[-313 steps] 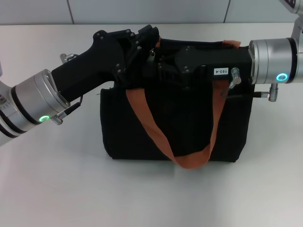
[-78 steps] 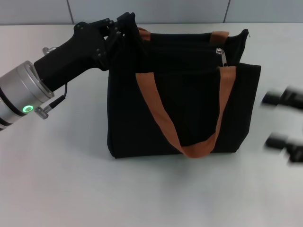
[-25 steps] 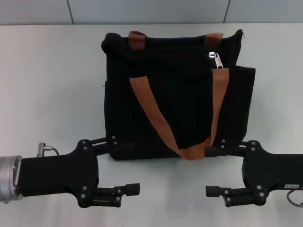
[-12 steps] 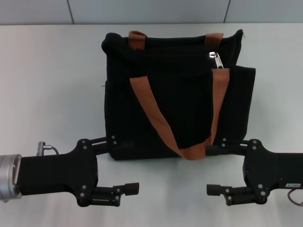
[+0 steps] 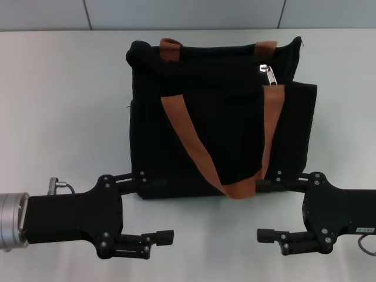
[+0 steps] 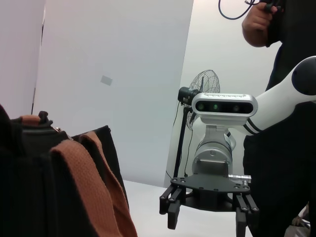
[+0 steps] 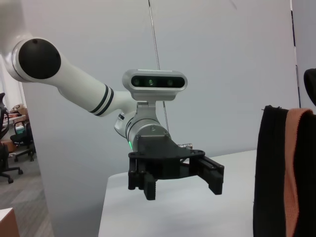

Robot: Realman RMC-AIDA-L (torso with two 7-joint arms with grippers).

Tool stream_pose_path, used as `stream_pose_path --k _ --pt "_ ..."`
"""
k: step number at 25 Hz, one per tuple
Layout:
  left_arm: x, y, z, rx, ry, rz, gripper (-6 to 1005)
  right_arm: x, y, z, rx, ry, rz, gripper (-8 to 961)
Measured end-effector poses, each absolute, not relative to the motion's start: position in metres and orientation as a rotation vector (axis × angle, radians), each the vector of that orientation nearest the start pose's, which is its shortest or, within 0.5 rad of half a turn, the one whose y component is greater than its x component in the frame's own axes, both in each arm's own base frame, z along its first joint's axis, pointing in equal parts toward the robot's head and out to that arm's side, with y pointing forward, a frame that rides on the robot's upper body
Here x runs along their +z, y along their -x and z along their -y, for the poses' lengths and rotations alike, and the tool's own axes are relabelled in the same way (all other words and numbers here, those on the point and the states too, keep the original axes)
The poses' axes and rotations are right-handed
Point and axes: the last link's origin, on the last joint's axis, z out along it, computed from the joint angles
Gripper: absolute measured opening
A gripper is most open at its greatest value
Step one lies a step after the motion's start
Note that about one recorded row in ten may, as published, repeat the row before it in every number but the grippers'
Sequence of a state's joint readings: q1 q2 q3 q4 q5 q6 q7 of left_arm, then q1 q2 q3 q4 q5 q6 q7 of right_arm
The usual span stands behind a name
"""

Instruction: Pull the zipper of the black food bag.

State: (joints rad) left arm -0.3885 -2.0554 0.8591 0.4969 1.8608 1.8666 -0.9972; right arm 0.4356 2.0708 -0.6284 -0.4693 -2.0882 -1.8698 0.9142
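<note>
The black food bag (image 5: pixel 223 117) stands upright mid-table, with an orange-brown strap (image 5: pixel 188 141) hanging in a loop down its front. The silver zipper (image 5: pixel 269 73) pull lies near the right end of the top edge. My left gripper (image 5: pixel 157 205) hovers open in front of the bag's lower left corner, holding nothing. My right gripper (image 5: pixel 259 211) hovers open in front of the lower right part, also holding nothing. The left wrist view shows the bag (image 6: pixel 29 197) and the right gripper (image 6: pixel 206 217) beyond it. The right wrist view shows the left gripper (image 7: pixel 182 190) and the bag's edge (image 7: pixel 269 173).
The white table (image 5: pixel 59 106) runs back to a grey wall. In the left wrist view a person in black (image 6: pixel 281 59) stands behind the right arm, with a pedestal fan (image 6: pixel 205 86) farther back.
Both grippers have left the bag's top and come down in front of it near the table's front edge, open. Since then they have barely moved. The bag has not moved.
</note>
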Motion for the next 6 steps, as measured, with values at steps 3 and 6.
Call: stream_pose_path --k 3,6 --pt "-0.0186 0.2697 -0.2409 -1.049 2.927 0.279 827 -0.0196 -0.2772 -0.2455 0.973 2.913 -0.229 792" --pt "-0.0185 0.2695 -0.2407 -1.051 2.928 0.278 827 -0.0198 -0.2771 -0.2454 0.973 2.914 -0.228 792"
